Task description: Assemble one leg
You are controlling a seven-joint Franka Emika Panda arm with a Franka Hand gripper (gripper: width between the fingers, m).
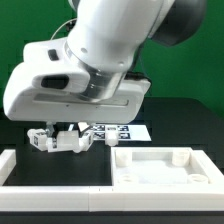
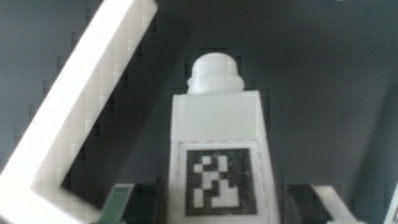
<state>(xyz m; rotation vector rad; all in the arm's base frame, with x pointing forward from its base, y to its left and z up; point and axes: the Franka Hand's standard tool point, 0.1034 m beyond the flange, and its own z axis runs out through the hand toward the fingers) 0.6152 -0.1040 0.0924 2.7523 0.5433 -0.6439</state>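
Ok so afaict this is the grasp stage. Wrist view: the end effector point(image 2: 217, 208) looks clamped on the leg point(image 2: 219, 125). Its dark fingers point(image 2: 134, 205) sit tight against both sides, no gap visible. The leg points away from the cam, rounded peg tip point(image 2: 215, 70) at the far end, over the dark counter point(image 2: 329, 100). A white bar point(image 2: 98, 100) runs diagonally beside it, not touching. Can't tell if the leg is lifted or resting on the counter tbh.

Exterior view: the arm hides a lot, but not the held leg. Under the hand there's a cluster of small white tagged bits point(image 1: 58, 138), on the exterior view's left of the marker board point(image 1: 122, 131). The square panel point(image 1: 165, 165) w/ raised rims lies nearer the cam, toward the exterior view's right, apart from the cluster.

Next move imo: carry the leg over to the panel, turn it so the peg end faces a corner, line up, then seat/twist it in. Needs careful alignment and a grip that doesn't slip.

Labels: no brand or readable text anywhere. Just a b&w square tag sticker point(image 2: 219, 180) on the leg and similar tags on the marker board. They're patterns, not letters.
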